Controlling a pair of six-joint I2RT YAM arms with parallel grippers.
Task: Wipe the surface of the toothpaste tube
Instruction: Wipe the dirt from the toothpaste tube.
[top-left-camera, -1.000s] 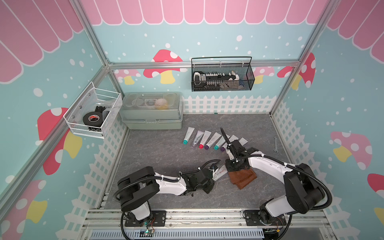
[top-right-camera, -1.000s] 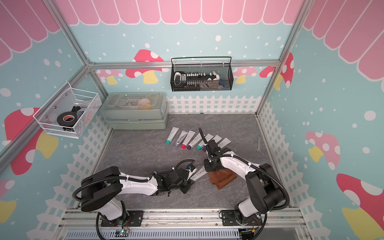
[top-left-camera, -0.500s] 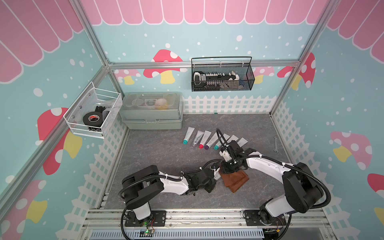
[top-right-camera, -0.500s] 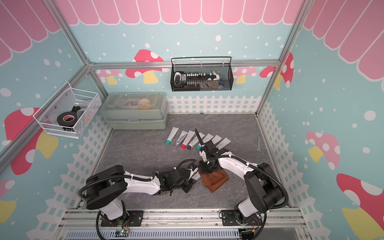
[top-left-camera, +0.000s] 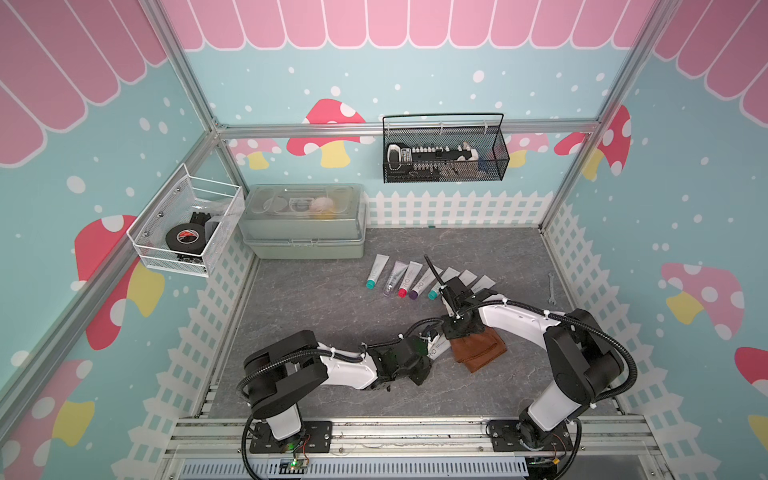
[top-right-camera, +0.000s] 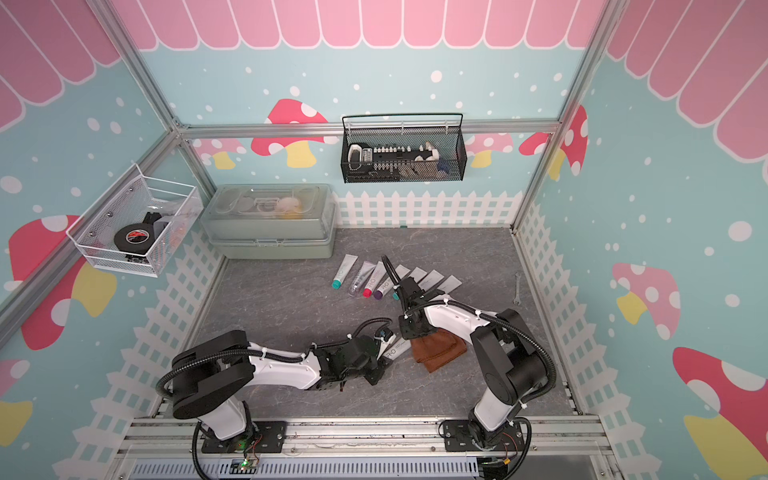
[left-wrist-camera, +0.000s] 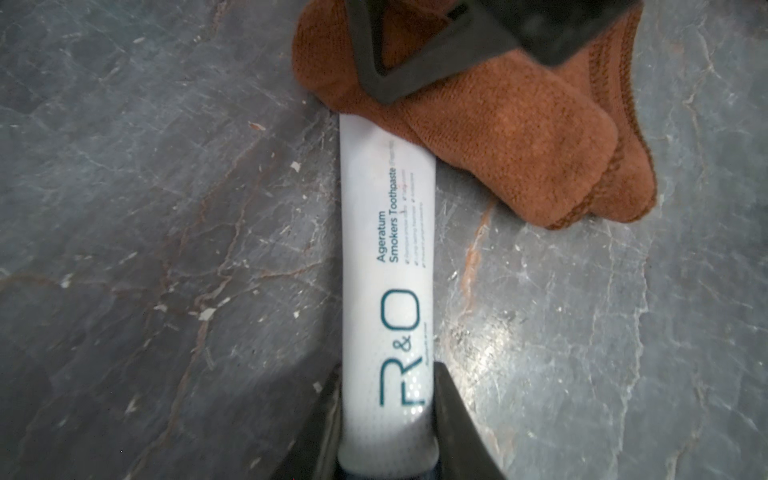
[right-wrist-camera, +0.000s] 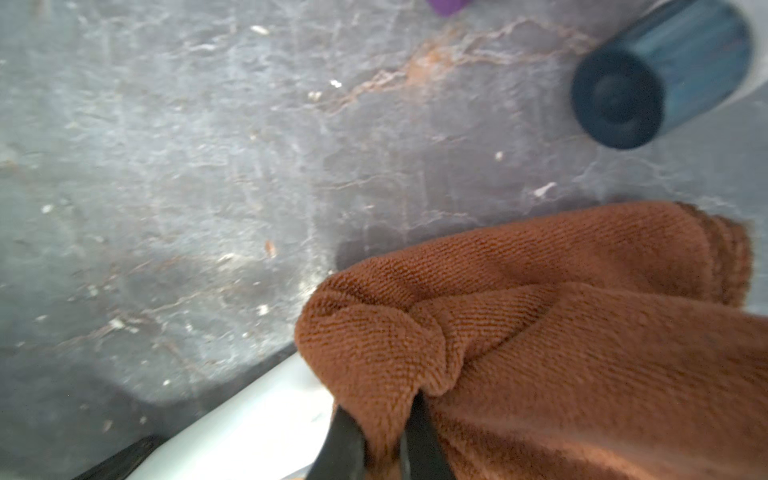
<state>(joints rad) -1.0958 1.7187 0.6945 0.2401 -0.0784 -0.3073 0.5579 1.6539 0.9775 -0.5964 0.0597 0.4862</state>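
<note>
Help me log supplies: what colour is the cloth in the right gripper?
Plain rusty orange-brown; the cloth shows best in the right wrist view.

This is a robot test booth in a lab, dressed up like a toy garden rather than a real room: a left arm (top-left-camera: 345, 368) and a right arm (top-left-camera: 519, 324) are bolted to a metal rail (top-left-camera: 395, 428) at the open front, and bare aluminium bars (top-left-camera: 540, 126) frame the printed walls (top-left-camera: 415, 83). Those walls show cartoon mushrooms (top-left-camera: 330, 124), pink scallops (top-left-camera: 345, 25) and a white picket fence (top-left-camera: 457, 208) around a grey stone-look floor (top-left-camera: 311, 307). A black wire basket (top-left-camera: 444, 178) and a white wire basket (top-left-camera: 174, 259) hang on the walls, and a lidded plastic box (top-left-camera: 303, 247) stands at the back.
</note>
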